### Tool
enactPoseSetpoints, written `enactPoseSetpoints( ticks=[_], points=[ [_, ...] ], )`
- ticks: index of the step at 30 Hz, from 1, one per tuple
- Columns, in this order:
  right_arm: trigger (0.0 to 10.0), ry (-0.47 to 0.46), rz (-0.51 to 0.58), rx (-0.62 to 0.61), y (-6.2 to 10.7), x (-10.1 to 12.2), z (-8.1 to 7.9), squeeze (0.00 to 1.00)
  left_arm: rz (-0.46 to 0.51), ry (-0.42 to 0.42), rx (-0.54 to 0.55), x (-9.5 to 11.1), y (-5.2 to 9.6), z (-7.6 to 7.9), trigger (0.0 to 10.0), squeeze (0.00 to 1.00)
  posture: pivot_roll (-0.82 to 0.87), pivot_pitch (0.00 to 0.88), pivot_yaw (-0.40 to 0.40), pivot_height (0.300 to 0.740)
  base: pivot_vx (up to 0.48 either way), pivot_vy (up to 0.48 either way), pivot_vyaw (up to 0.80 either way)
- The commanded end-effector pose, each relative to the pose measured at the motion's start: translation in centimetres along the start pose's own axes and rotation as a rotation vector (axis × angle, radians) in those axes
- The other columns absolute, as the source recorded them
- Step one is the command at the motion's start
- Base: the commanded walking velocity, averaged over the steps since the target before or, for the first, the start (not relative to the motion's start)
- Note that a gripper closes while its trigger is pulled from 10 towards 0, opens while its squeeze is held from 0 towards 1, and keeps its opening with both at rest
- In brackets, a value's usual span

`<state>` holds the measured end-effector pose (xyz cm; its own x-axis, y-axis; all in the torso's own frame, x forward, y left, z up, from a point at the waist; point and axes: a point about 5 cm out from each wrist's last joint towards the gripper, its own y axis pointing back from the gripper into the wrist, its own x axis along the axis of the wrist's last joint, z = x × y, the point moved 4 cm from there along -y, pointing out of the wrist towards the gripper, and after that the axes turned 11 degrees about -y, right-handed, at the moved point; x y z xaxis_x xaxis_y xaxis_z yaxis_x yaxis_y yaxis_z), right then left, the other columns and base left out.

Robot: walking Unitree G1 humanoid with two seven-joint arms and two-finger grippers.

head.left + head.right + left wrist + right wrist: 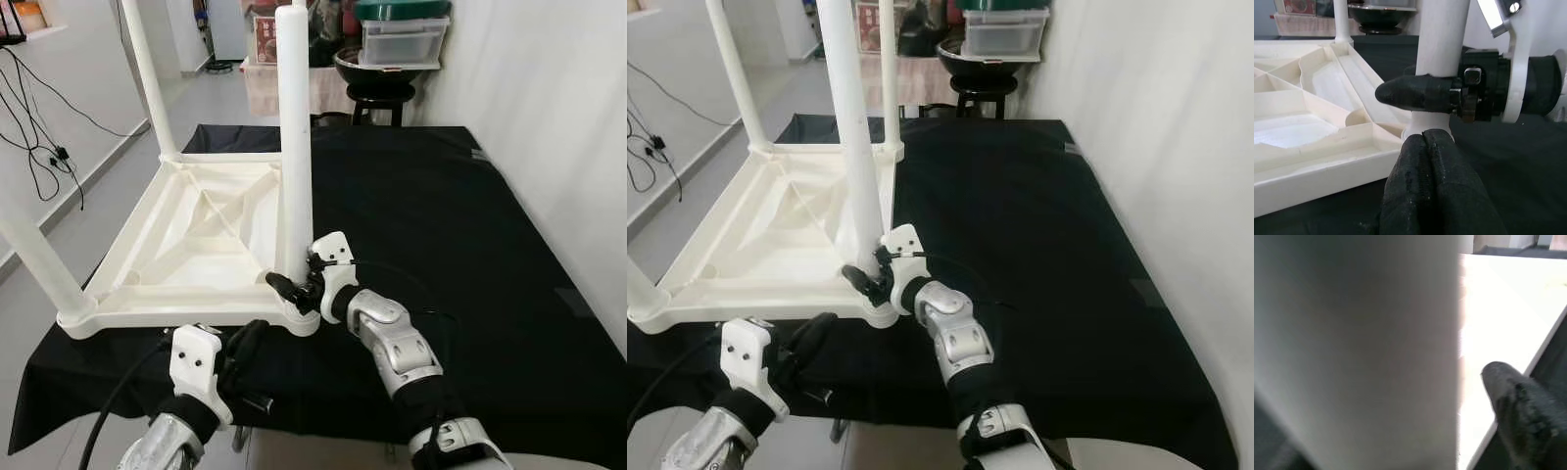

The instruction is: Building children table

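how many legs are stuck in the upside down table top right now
4. Near right corner: leg, with the right gripper open round it low down. Near left corner: leg. Far left corner: leg. Far right corner: leg, seen in the right eye view.

Right arm (pixel 397 343) reaches from 5 o'clock up toward centre, forearm angled to 11 o'clock, wrist bent. Right gripper (pixel 294 289) sits at centre, fingers open round the base of the leg (pixel 294 147), one black finger (pixel 1415 93) across its near side. Left arm (pixel 162 441) enters at 7 o'clock, pointing to 1 o'clock. Left gripper (pixel 250 343) is low, just below the right one, fingers (pixel 1425 186) pressed together, holding nothing.
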<state>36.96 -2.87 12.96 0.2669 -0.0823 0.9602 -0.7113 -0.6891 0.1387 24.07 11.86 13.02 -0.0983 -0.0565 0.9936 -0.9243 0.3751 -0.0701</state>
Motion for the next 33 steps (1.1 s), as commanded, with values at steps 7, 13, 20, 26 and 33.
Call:
enactPoseSetpoints(
  ticks=[7,13,20,26,33],
  points=[
    [10.0,0.112,-0.084,0.505,0.5,2.7,-2.0,0.00,-0.011,-0.008,0.003,-0.4,-0.2,0.0,10.0,0.00,0.02,0.000,-0.032,0.740,0.000,0.000,0.00],
    [10.0,0.100,-0.111,0.544,-0.1,3.2,-1.8,0.00,-0.009,-0.006,0.006,-0.4,-0.1,0.2,10.0,0.00,0.03,0.000,-0.038,0.740,0.000,0.000,0.00],
    [0.0,0.047,-0.130,0.623,0.1,3.0,-2.0,0.00,-0.009,-0.006,0.007,-0.4,-0.1,0.2,10.0,0.00,0.04,0.000,-0.038,0.740,0.000,0.000,0.00],
    [0.0,0.036,-0.134,0.565,0.6,2.0,-0.6,0.00,-0.006,-0.005,0.008,-0.3,0.0,0.3,10.0,0.00,0.02,0.007,-0.033,0.740,0.000,0.000,0.00],
    [0.0,-0.005,-0.082,-0.008,0.4,-0.1,3.7,0.00,-0.004,-0.005,0.009,-0.1,0.2,0.2,10.0,0.00,0.01,0.023,-0.049,0.740,0.000,0.000,0.00]
  ],
)
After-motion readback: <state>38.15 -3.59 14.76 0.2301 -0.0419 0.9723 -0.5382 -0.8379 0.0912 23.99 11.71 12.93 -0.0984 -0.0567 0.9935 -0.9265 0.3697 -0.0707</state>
